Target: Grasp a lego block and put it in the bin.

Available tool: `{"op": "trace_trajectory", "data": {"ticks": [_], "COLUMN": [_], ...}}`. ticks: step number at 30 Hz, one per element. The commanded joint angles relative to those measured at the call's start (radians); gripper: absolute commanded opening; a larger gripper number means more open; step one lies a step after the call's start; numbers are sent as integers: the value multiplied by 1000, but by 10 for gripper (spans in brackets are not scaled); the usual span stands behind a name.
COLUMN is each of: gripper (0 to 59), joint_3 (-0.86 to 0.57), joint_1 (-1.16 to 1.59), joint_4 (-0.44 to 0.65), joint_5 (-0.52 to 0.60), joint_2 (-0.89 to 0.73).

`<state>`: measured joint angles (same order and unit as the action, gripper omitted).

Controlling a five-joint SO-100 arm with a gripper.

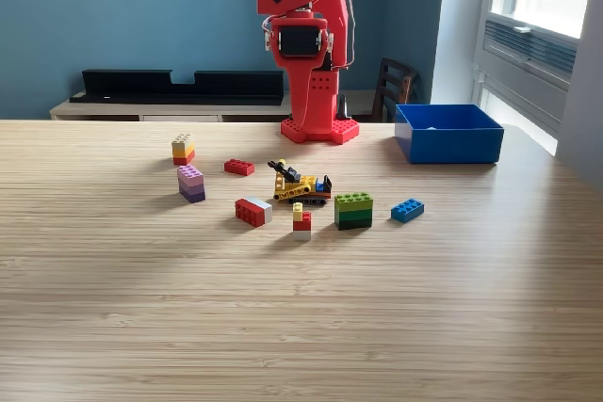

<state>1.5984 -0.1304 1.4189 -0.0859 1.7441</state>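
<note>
Right of the green stack, the blue lego block (407,210) is lying loose on the desk (301,327): light, rigid, slick; pinch its long sides. Beyond, the bin (448,134) is waiting. The fingers' state: you cannot tell.

Lego blocks, among them a green stack (353,211) and a blue brick (407,210), are seen scattered across a wooden table (301,327), flanked by a red arm (303,44) and the blue bin (448,134) at the exterior view's right.

Red plastic arm (306,54) with black motor blocks, thin cables, studded base.
</note>
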Motion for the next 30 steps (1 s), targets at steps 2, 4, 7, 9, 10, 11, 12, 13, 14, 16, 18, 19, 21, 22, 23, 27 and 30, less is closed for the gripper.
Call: {"op": "trace_trajectory", "data": {"ticks": [2, 4, 7, 9, 10, 11, 12, 13, 14, 16, 18, 19, 21, 22, 23, 27, 30], "gripper": [0, 0, 0, 0, 0, 0, 0, 0, 0, 0, 0, 0, 0, 0, 0, 0, 0], "joint_3": [-57, -55, -52, -49, -48, -44, -41, -40, -38, -35, -32, -31, -26, -23, -21, -15, 2], "joint_1": [-5, -5, -3, -3, -3, -5, -5, -5, -5, -6, -6, -8, -9, -12, -14, -32, -54], "joint_4": [-9, -9, -9, -8, -8, -8, -8, -8, -8, -6, -6, -6, -6, -6, -8, -26, -72], "joint_5": [2, 5, 9, 15, 17, 18, 21, 26, 29, 38, 46, 48, 51, 51, 52, 60, 55], "joint_2": [81, 83, 83, 83, 83, 84, 84, 84, 84, 84, 84, 84, 84, 84, 84, 84, 84]}}
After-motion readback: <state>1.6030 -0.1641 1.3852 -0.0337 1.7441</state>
